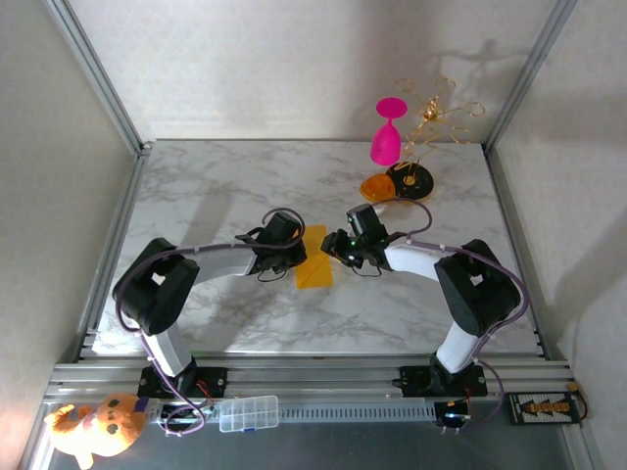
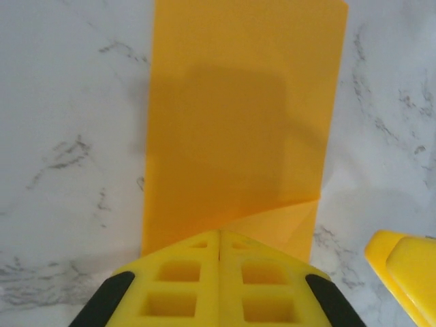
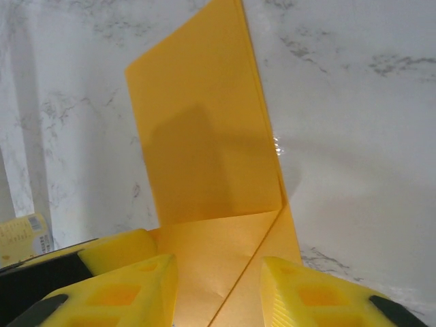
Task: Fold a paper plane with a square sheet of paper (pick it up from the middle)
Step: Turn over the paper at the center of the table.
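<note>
The square sheet of paper [image 1: 315, 260] lies flat on the marble table as a yellow-orange folded strip, with one corner creased over into a triangle. My left gripper [image 1: 294, 245] is at its left edge, jaws pressed together. In the left wrist view the left gripper [image 2: 219, 235] rests over the near edge of the paper [image 2: 238, 116], with nothing visible between the pads. My right gripper [image 1: 339, 251] is at the paper's right edge. In the right wrist view the right gripper [image 3: 218, 272] stands open astride the creased corner of the paper [image 3: 204, 136], which lies flat beneath it.
A pink goblet [image 1: 388, 132], a gold wire stand [image 1: 436, 113] and an orange-and-black disc [image 1: 409, 179] stand at the back right. A clear plastic box [image 1: 249, 412] and a plush toy [image 1: 93, 426] sit below the table's front rail.
</note>
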Robot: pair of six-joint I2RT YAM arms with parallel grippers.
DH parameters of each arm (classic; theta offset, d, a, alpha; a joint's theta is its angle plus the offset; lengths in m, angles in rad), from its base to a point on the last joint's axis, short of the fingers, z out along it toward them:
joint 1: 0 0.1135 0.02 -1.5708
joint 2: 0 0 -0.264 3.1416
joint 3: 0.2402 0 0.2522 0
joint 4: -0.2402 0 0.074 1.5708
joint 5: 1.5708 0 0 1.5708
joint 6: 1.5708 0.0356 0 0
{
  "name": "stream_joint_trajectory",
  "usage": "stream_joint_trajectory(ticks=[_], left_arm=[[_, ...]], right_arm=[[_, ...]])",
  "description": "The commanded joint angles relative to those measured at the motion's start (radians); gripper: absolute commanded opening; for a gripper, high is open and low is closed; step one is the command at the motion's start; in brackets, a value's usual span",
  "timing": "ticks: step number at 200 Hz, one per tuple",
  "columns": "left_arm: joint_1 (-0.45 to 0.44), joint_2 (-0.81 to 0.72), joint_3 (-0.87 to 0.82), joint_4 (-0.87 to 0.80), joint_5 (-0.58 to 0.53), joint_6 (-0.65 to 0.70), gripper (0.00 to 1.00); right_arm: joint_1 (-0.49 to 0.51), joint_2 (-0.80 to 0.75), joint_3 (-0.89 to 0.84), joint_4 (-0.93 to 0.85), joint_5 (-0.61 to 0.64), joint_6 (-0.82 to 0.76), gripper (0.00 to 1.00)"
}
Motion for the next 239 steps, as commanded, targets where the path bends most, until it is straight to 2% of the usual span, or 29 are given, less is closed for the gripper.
stream_joint_trajectory(ticks=[1,91,172,239], left_arm=[[0.013,0.027,0.005,0.009,-0.070,-0.044,0.01],[0.013,0.048,-0.076,0.057,-0.059,-0.117,0.00],[0.013,0.052,-0.090,0.067,-0.043,-0.120,0.00],[0.013,0.056,-0.087,0.068,-0.040,-0.121,0.00]], right_arm=[[0.013,0.034,0.026,-0.065,0.011,0.048,0.37],[0.032,0.095,0.074,-0.084,-0.018,0.070,0.37],[0.044,0.136,0.096,-0.053,-0.061,0.073,0.25],[0.047,0.146,0.074,0.046,-0.132,0.090,0.22]])
